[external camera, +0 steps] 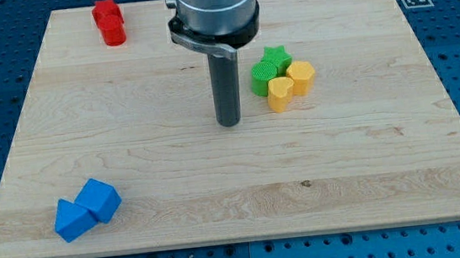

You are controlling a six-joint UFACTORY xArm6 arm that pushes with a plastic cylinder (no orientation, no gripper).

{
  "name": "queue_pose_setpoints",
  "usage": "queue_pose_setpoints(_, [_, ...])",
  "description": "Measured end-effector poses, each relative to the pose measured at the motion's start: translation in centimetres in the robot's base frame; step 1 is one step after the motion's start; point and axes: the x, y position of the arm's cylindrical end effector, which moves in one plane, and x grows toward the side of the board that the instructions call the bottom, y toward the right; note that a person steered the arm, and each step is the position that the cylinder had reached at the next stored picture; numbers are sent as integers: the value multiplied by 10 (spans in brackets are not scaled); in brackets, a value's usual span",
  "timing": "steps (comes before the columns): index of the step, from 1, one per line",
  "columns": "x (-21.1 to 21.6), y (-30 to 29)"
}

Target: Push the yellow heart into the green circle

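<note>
The yellow heart (280,94) lies right of the board's middle, touching the green circle (262,77) just above and to its left. A green star (276,58) sits above them and a yellow hexagon (301,77) is at the heart's right; the four form one tight cluster. My tip (229,123) rests on the board to the left of the cluster, a little below the level of the heart, with a gap between it and the blocks.
Two red blocks (109,22) stand together at the view's top left. Two blue blocks (86,208) sit together at the view's bottom left. The wooden board (236,196) lies on a blue perforated table. The arm's grey body hangs over the top centre.
</note>
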Motion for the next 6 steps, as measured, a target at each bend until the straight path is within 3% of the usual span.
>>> queue_pose_setpoints(2, [3,73])
queue_pose_setpoints(4, [-19,76])
queue_pose_setpoints(6, [13,82])
